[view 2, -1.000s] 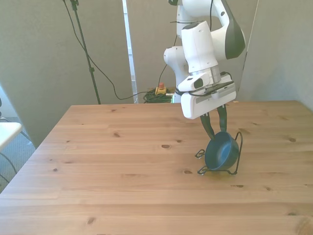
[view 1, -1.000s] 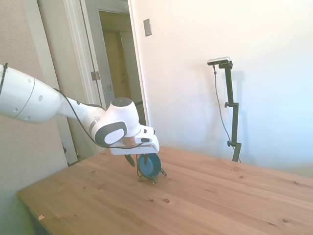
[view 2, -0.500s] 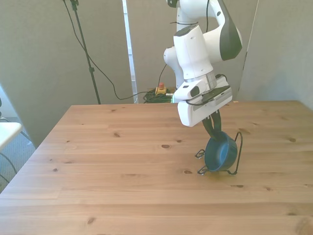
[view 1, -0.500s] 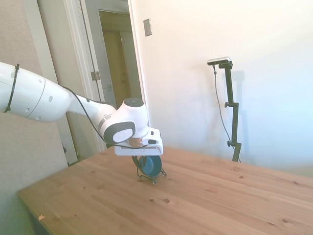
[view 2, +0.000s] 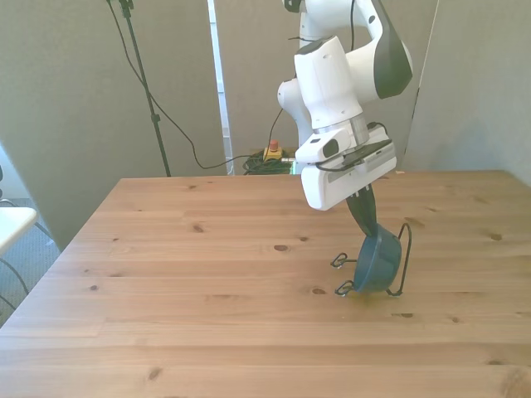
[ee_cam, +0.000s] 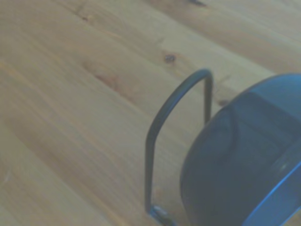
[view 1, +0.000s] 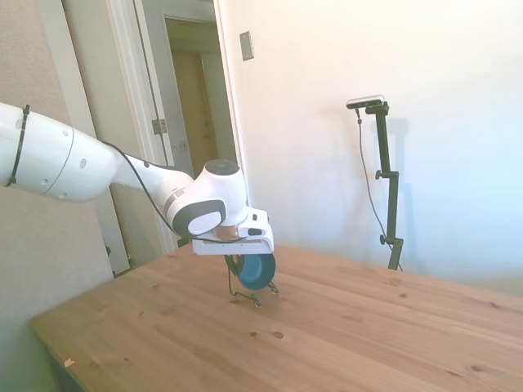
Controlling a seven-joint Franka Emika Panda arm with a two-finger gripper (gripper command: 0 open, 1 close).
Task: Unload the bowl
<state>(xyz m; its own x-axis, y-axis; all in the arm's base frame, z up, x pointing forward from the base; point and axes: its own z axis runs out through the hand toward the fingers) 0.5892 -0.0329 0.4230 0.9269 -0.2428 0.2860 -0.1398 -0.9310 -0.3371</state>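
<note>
My claw point(view 2: 367, 224) pinches the blue bowl point(view 2: 377, 263) by its rim inside the wire rack point(view 2: 401, 259). Next I lift it straight out.

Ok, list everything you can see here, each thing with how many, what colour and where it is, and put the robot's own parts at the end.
bowl: one, dark teal-blue, standing on edge in the wire rack, toward the front view's right, its rim between the gripper's fingers.
wire rack: one, thin black, on the table, holding the bowl.
table: one, light wood with knots, filling the lower part of each view.
cables: several, dark, hanging and lying on the floor behind the table.
doorway: one, white frame, open, behind the arm in the side view.
arm: one, white.
gripper: one, dark fingers, shut on the bowl's rim.
</note>
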